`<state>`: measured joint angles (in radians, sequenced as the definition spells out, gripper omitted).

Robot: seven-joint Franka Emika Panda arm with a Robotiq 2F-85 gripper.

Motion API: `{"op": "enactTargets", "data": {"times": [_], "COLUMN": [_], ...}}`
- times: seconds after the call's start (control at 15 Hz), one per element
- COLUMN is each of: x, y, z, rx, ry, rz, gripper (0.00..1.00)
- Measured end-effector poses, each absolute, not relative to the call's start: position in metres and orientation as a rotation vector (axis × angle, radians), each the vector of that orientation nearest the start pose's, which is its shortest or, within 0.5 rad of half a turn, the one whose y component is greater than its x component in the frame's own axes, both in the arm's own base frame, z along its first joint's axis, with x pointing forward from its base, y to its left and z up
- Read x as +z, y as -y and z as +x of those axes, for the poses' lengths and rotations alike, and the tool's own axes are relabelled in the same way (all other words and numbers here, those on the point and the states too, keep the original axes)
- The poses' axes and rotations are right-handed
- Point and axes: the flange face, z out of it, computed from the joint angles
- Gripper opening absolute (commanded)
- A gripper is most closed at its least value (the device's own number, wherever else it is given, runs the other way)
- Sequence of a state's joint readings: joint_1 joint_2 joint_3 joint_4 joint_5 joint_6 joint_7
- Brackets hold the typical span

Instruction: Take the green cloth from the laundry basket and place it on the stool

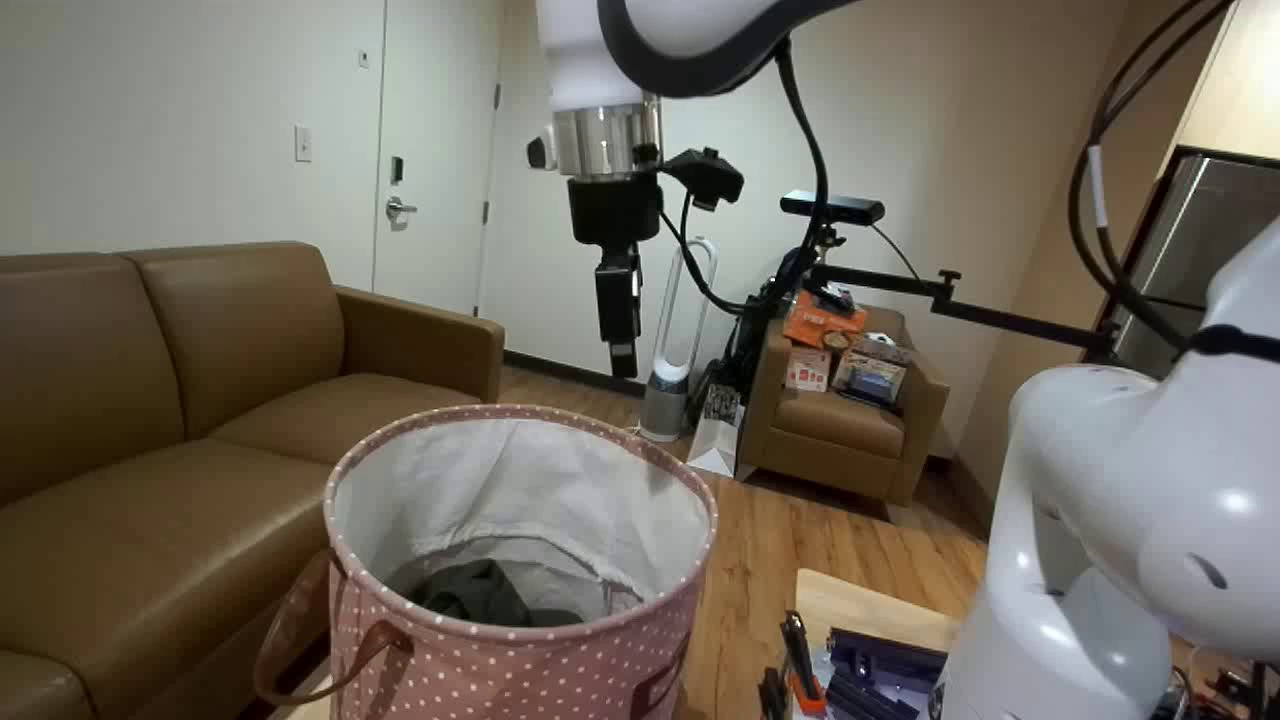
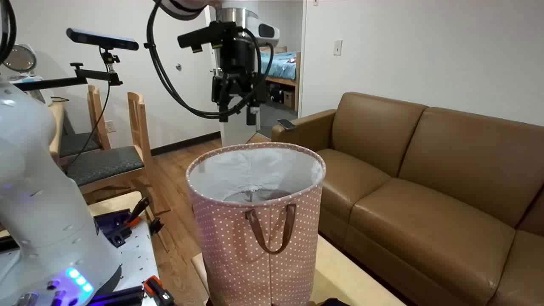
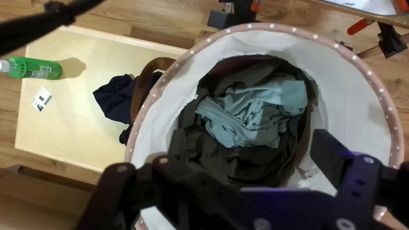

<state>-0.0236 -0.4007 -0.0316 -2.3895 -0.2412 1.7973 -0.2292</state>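
With the gripper (image 2: 238,117) spread wide and holding nothing above the laundry basket (image 2: 233,246), aim for the dark green cloth (image 3: 255,161) inside, partly under a paler cloth (image 3: 252,116); probably light and limp, best pinched deep at an exposed fold.

The sofa (image 1: 225,470) gleams softly, the bottle (image 3: 35,68) casts a shadow, and the wrist view blurs the tool (image 3: 250,145).
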Motion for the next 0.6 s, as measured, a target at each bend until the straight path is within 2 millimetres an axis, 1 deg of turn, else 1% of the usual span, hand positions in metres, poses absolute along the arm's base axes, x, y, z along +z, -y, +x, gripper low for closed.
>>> {"op": "enactTargets", "data": {"times": [0.4,0.53,0.6], "x": [0.456,0.456,0.454], "y": [0.043,0.042,0.04], "z": [0.402,0.409,0.418], "rx": [0.364,0.274,0.174], "ry": [0.42,0.435,0.451], "rz": [-3.282,-3.293,-3.302], "gripper": [1.0,1.0,1.0]}}
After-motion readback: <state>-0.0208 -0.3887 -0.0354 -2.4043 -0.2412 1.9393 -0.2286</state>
